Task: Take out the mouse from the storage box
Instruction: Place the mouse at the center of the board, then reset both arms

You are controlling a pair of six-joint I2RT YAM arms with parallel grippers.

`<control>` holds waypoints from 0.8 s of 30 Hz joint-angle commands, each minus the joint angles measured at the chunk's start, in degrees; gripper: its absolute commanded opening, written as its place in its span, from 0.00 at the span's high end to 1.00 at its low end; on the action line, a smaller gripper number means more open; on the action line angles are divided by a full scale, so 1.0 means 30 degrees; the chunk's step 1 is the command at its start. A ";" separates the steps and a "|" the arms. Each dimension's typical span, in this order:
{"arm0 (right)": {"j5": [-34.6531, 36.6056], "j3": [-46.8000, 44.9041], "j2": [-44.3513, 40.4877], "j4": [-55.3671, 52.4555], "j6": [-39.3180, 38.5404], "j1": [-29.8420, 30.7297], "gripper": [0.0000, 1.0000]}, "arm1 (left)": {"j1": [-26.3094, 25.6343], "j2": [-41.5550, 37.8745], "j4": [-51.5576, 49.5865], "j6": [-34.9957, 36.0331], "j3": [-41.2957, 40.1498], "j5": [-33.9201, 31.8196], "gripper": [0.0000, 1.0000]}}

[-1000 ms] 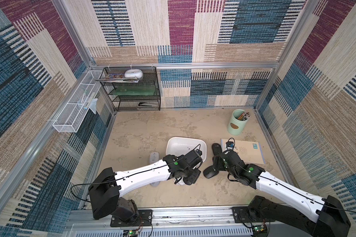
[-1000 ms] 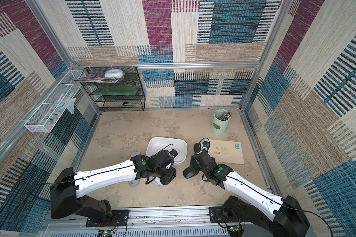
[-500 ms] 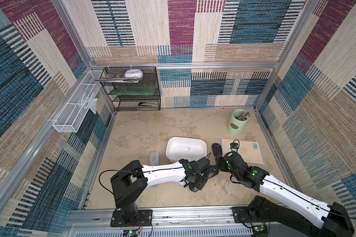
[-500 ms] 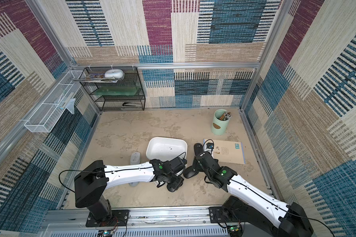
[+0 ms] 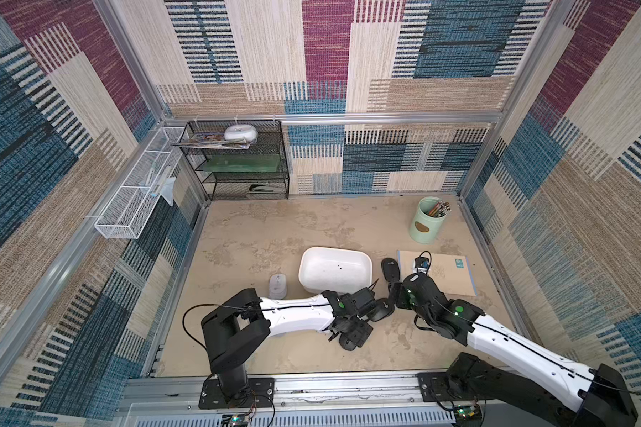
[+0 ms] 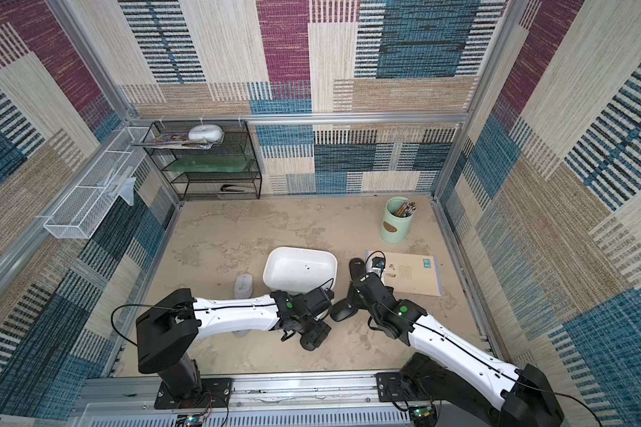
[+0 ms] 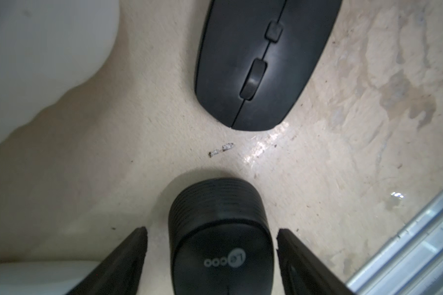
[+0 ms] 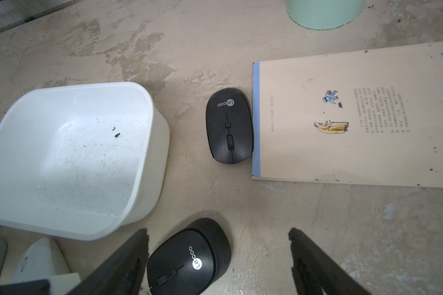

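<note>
The white storage box (image 5: 334,268) (image 6: 300,268) (image 8: 69,158) stands mid-table holding only dark specks. Just in front of its right corner a black mouse (image 5: 382,310) (image 6: 343,311) (image 7: 220,245) (image 8: 189,258) lies on the table. My left gripper (image 7: 211,231) is open, one finger on each side of another black mouse nearer the front rail, with a gap at both. My right gripper (image 5: 393,297) (image 8: 218,231) is open too, right beside the first mouse. A third black mouse (image 5: 391,269) (image 8: 229,125) rests against the booklet. A pale grey mouse (image 5: 277,285) lies left of the box.
A tan booklet (image 5: 445,273) lies right of the box, with a mint-green pencil cup (image 5: 427,222) behind it. A black mesh shelf (image 5: 245,162) fills the back left corner and a white wire basket (image 5: 137,199) hangs on the left wall. A metal rail (image 5: 311,380) borders the front.
My left arm has swung down and to the right, away from the box's front. Its jaws have opened, and the black mouse between them lies free on the table. The right gripper has barely moved.
</note>
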 commanded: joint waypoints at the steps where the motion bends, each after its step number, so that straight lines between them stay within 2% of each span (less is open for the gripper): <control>1: 0.0295 0.0140 0.0029 -0.0102 -0.0005 -0.0032 0.11 | 0.0012 -0.0838 0.0325 0.0110 -0.0151 -0.0832 0.15; 8: 0.0668 0.0480 -0.0199 -0.0432 -0.0296 -0.0076 0.11 | 0.0338 -0.5616 0.0769 0.0745 -0.1377 -0.3294 0.12; 15: 0.1273 0.1067 -0.0506 -0.0575 -0.0907 -0.0208 0.10 | 0.1606 -1.0802 0.0892 0.1740 -0.2646 -0.6705 0.10; 18: 0.1736 0.1251 -0.0679 -0.0471 -0.1146 -0.0266 0.10 | 0.2464 -1.2580 0.1514 0.1766 -0.3658 -0.8163 0.01; 21: 0.2308 0.1481 -0.0785 -0.0252 -0.1135 -0.0310 0.06 | 0.3670 -1.3604 0.2668 0.1472 -0.4552 -0.7989 0.00; 24: 0.2858 0.1616 -0.0796 0.0274 -0.1453 -0.0354 0.01 | 0.4822 -1.3463 0.3474 0.1364 -0.4745 -0.8378 0.00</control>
